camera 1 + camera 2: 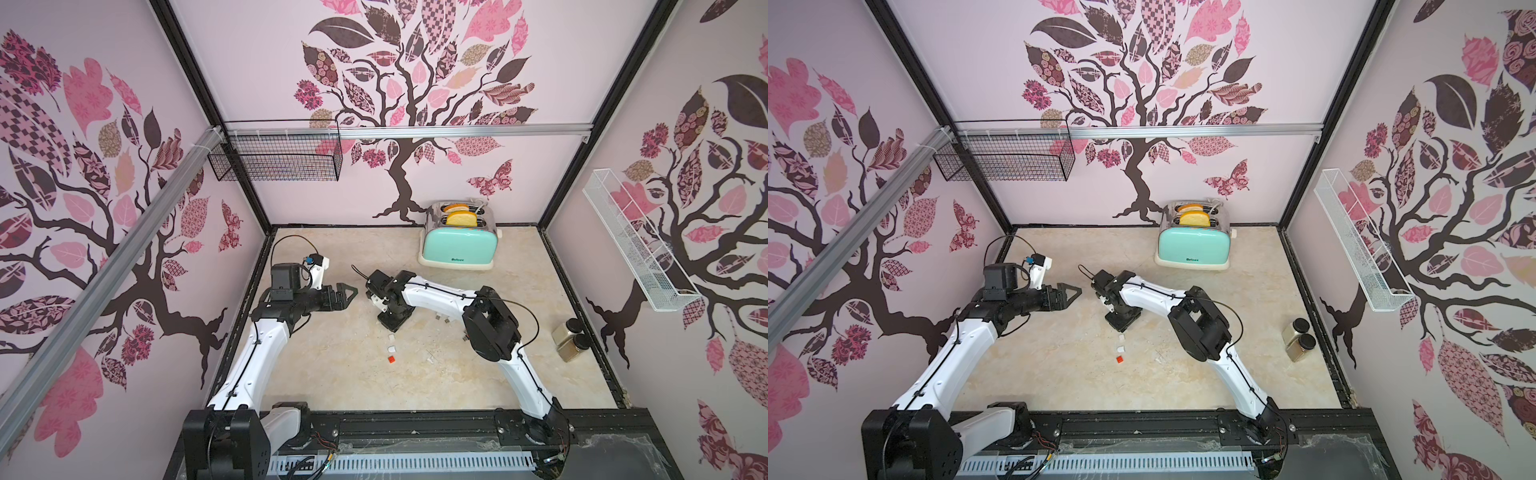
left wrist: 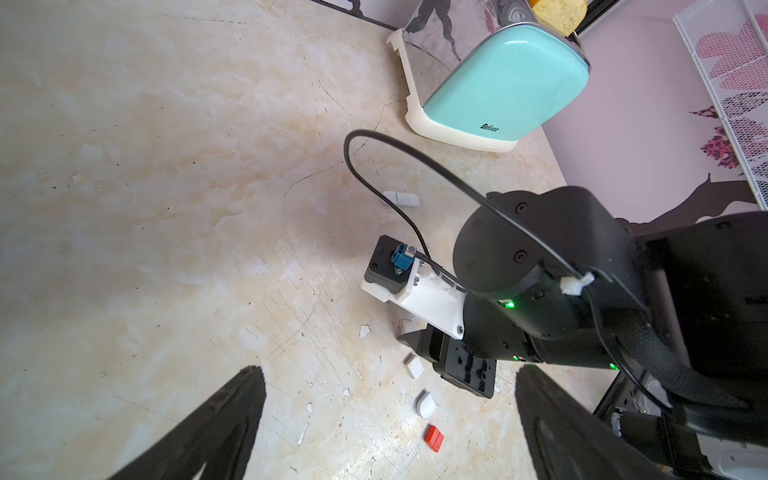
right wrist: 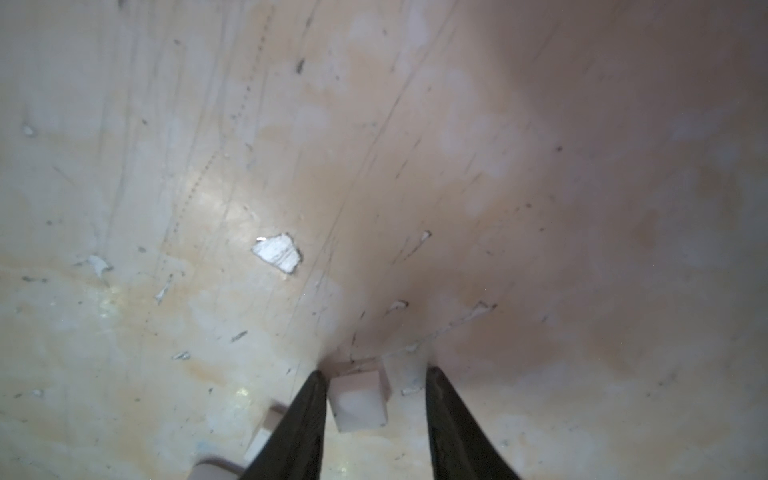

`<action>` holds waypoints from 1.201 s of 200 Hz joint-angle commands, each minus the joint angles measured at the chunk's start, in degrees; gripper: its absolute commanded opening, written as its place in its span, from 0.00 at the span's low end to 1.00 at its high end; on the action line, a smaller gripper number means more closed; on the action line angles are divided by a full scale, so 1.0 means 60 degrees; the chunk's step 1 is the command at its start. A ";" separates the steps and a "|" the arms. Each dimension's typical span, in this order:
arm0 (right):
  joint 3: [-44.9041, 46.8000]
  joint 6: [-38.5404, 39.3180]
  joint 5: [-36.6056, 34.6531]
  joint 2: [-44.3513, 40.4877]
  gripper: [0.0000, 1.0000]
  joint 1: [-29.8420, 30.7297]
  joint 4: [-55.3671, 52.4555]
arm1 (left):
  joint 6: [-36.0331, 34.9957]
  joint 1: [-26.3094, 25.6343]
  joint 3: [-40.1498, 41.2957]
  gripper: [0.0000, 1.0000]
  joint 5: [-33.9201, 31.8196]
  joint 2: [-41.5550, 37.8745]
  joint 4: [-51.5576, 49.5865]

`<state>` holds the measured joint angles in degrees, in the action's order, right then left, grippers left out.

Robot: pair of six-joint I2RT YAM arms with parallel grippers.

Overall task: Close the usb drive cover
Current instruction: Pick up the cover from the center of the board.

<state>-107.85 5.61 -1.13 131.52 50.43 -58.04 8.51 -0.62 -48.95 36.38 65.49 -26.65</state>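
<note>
— Where's the cover [image 3: 359,399]?
— It's small, white and blocky. It sits on the worktop [image 3: 582,208] between the right end effector's [image 3: 375,370] fingers, against one and clear of the other.
— And the USB drive [image 2: 400,198]?
— White, slim, lying flat, apart from it. Two more white covers [image 2: 414,365] and a red cover [image 2: 434,438] lie in line nearby.

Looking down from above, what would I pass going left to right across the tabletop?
In a top view: left gripper → small red piece → mint toaster → two spice jars.
</note>
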 commanded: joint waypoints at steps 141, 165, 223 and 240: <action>-0.0413 0.1517 0.0878 0.0057 0.42 -0.0199 -0.1044 | -0.0159 0.0045 0.0052 0.98 0.0048 -0.0120 0.0008; -0.0252 0.2420 0.1301 -0.0216 0.49 -0.0247 -0.1063 | -0.0118 0.0045 0.0114 0.98 0.0140 -0.0152 0.0119; 0.0486 0.4538 0.1416 -0.1201 0.54 -0.0507 -0.1091 | -0.0332 0.0045 -0.0079 0.98 -0.0109 -0.0136 -0.0081; 0.0323 0.4840 0.1257 -0.1165 0.54 -0.0715 -0.1116 | -0.0359 0.0047 -0.0202 0.98 -0.0393 -0.0174 -0.0205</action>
<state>-104.79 28.45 6.46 126.58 47.79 -64.38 7.86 -0.62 -48.95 35.83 65.49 -26.85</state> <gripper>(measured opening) 0.539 0.983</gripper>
